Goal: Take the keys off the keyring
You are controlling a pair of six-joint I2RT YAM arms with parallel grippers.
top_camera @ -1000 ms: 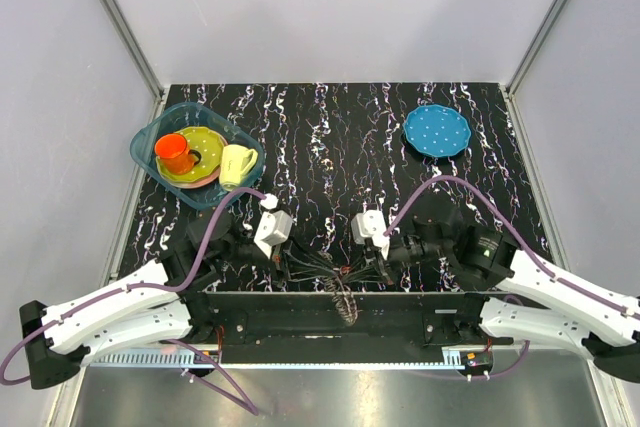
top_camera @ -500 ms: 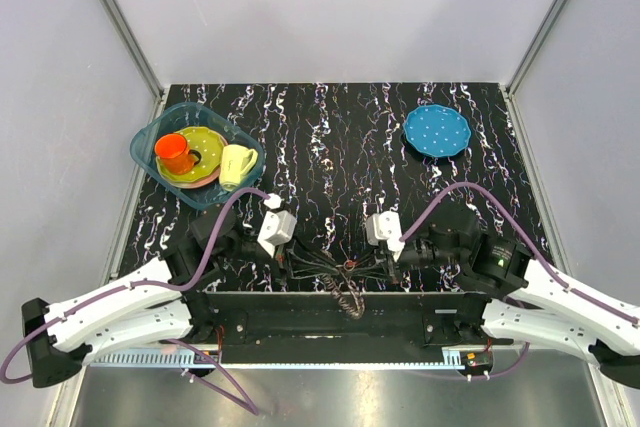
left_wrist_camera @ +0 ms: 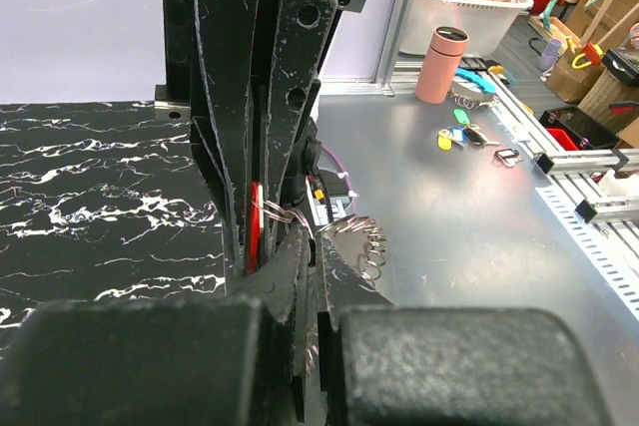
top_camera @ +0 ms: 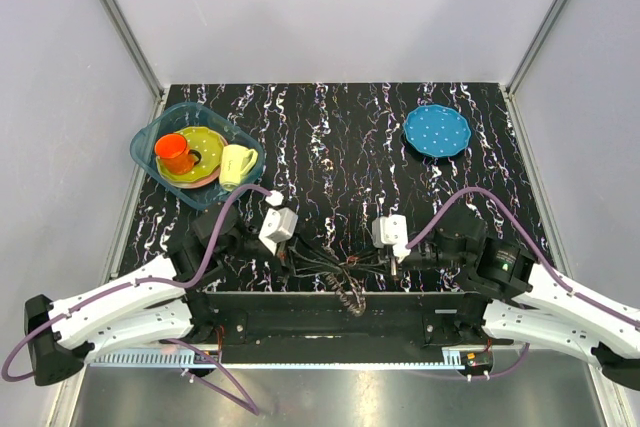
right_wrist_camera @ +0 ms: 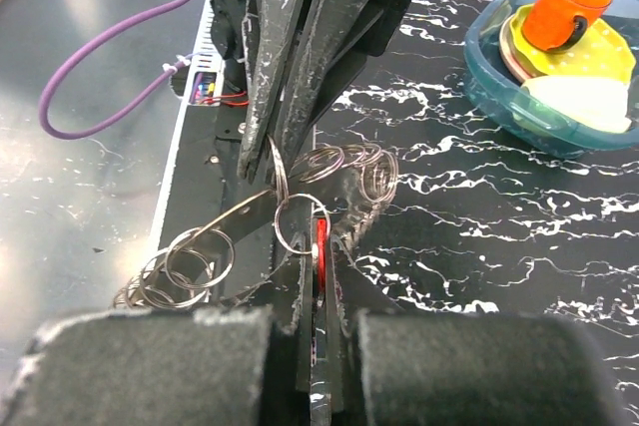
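The black, white-veined surface [top_camera: 330, 137] fills the middle of the top view. The left arm [top_camera: 110, 312] and right arm [top_camera: 560, 307] reach in from the near corners and meet just past its near edge.

At far left stands a teal bin [top_camera: 163, 124]. It holds a yellow plate [top_camera: 208, 143], a cream mug [top_camera: 238, 164] and an orange cup [top_camera: 174, 152]. A blue plate [top_camera: 437, 130] with white dots lies at far right, well apart from both arms.

The keyring [top_camera: 345, 299] hangs between the two arms at the near edge, a grey cluster of linked split rings. Part of it droops over the dark bar in front of the surface. In the right wrist view its rings [right_wrist_camera: 185, 256] trail down and to the left.

The left fingers [left_wrist_camera: 285, 296] are pressed close together, pinching one of the rings. The right fingers [right_wrist_camera: 298, 311] face them, tips nearly touching theirs. They too are squeezed narrow, clamped on the key [right_wrist_camera: 319, 246], a thin red sliver held upright between them.

A single small ring [right_wrist_camera: 300, 221] loops at the top of the key, just beside the tips of the left fingers.
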